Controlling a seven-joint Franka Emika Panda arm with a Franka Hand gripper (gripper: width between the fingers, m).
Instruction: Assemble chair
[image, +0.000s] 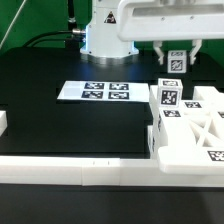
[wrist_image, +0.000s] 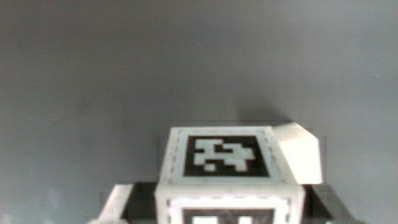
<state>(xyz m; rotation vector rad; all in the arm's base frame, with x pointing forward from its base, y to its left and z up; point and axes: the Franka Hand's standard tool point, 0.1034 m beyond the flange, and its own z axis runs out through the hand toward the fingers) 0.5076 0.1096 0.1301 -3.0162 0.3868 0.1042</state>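
My gripper (image: 176, 66) hangs at the exterior view's right, above the chair parts. It is shut on a small white tagged chair piece (image: 174, 58), held in the air. In the wrist view this piece (wrist_image: 228, 155) fills the lower middle, with one tag on its near face and a second tag below it. My own fingers show there at the bottom, on both sides of the piece. Under the gripper stands the partly joined chair (image: 195, 125): an upright tagged block (image: 168, 97) and an X-braced frame (image: 203, 131), all white with square tags.
The marker board (image: 95, 91) lies flat on the black table near the robot base (image: 105, 35). A long white border rail (image: 90, 172) runs along the front edge. A white block (image: 3, 122) sits at the exterior view's far left.
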